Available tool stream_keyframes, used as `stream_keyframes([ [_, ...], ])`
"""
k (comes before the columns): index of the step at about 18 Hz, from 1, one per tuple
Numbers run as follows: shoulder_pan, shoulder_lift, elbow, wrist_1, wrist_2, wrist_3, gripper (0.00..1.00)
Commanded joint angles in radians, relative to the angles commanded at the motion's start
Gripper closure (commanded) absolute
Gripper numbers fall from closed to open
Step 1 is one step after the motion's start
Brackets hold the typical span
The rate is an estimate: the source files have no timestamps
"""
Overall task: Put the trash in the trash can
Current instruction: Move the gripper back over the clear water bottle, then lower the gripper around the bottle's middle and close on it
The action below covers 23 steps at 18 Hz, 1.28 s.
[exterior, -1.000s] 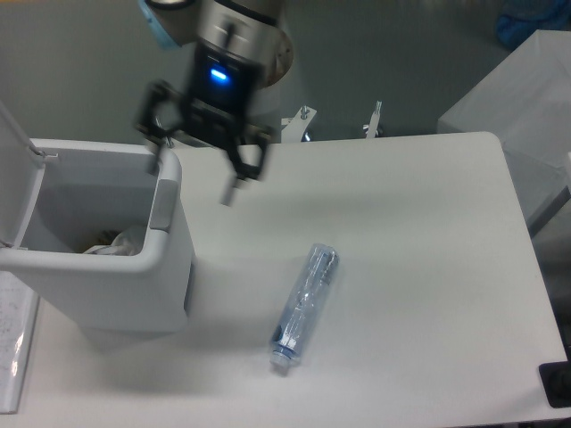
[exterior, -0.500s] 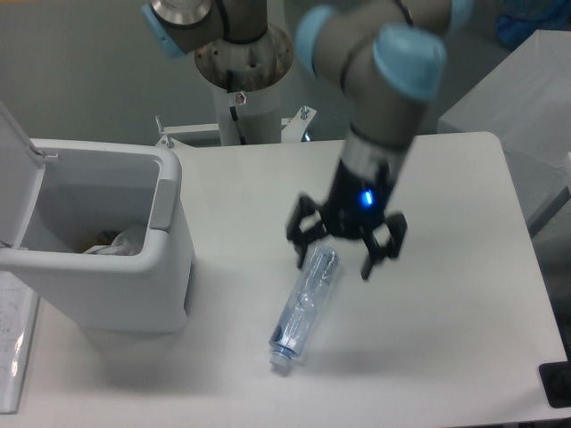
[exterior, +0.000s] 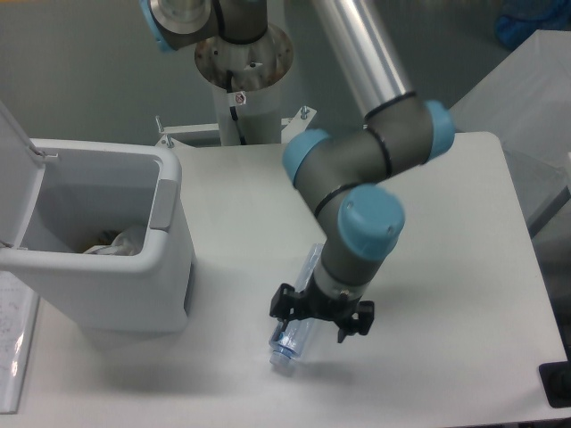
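Half a second ago the arm stood higher over the top end of the bottle; now it has bent down low over the bottle's cap end, nearer the front of the table. The bottle has not moved.

The big white table (exterior: 446, 267) holds everything. The large boxy pale grey-white plastic trash can (exterior: 107, 267) stands on its left side with its flip lid (exterior: 13, 178) up. Some crumpled pale stuff (exterior: 120, 242) lies inside it, but what it is cannot be made out.

The grey robot arm with light blue joints (exterior: 361, 169) reaches down from the back of the table. Its black two-finger gripper (exterior: 321, 312) sits right over the lower half of the crushed clear bluish plastic bottle (exterior: 303, 308). One finger shows on each side of the bottle, spread apart. Whether they touch the bottle cannot be seen.

The bottle lies flat on the table, right of the trash can and apart from it. Its blue cap (exterior: 281, 361) points to the front edge.
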Motion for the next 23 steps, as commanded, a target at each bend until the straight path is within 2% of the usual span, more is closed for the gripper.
stream_keyframes([
  [3, -0.006, -0.017, 0.002, -0.023, 0.009, 0.003, 0.0],
  [9, -0.026, -0.075, 0.02, -0.017, 0.094, 0.002, 0.0],
  [16, -0.028, -0.098, 0.026, -0.013, 0.101, -0.006, 0.0],
  [22, -0.043, -0.112, 0.044, -0.013, 0.16, -0.011, 0.0],
  [23, -0.043, -0.114, 0.054, -0.013, 0.16, -0.011, 0.05],
])
